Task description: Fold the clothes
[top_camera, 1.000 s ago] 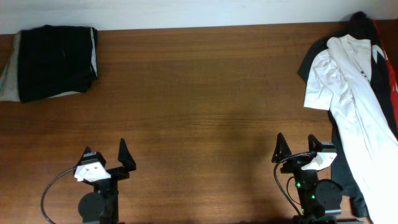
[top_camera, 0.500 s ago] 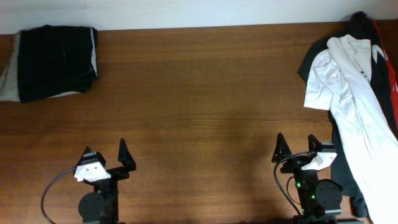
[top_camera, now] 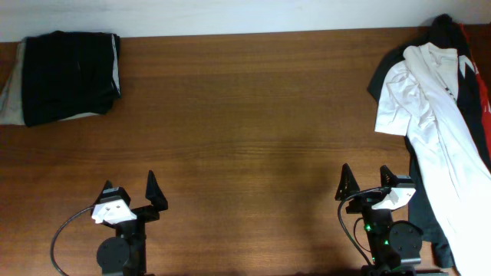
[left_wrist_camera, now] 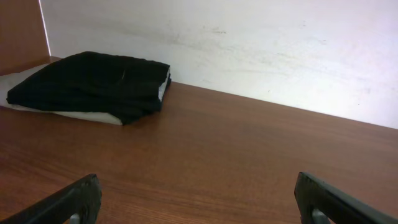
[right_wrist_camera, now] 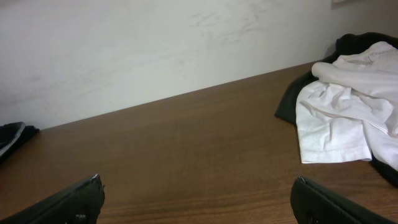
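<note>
Your brown bench holds a folded black-and-beige bundle far left; far right, a black garment lies under the white T-shirt.

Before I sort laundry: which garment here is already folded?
The black and beige bundle in the far left corner; the white T-shirt and the black garment under it lie loose and rumpled at the right.

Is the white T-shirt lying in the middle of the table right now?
No, the white T-shirt lies rumpled at the right edge of the table, on top of a black garment.
</note>
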Tool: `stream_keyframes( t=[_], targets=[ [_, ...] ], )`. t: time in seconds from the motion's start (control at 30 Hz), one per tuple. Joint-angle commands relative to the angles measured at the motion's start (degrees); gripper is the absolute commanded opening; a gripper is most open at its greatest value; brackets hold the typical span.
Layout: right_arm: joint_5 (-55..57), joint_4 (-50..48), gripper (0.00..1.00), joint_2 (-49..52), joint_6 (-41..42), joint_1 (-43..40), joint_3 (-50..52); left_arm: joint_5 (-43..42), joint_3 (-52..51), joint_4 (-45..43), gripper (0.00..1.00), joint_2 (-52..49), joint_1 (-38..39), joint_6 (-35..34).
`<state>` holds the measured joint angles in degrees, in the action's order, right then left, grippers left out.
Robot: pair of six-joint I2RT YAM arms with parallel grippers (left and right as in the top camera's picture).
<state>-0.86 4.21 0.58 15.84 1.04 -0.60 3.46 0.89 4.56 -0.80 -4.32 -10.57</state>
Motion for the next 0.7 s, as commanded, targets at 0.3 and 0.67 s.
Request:
stream_keyframes(
  t=[0.3, 0.67],
  targets=[
    [-0.66, -0.52, 0.99, -0.33, 1.49, -0.35, 0.28, -0.22, -0.35, 0.0, 0.99, 0.46, -0.24, -0.09],
    [-14.56, -19.47, 0.99, -0.09, 19.28, -0.35, -0.57, -0.22, -0.35, 0.0, 0.99, 0.46, -0.24, -0.09]
  ],
)
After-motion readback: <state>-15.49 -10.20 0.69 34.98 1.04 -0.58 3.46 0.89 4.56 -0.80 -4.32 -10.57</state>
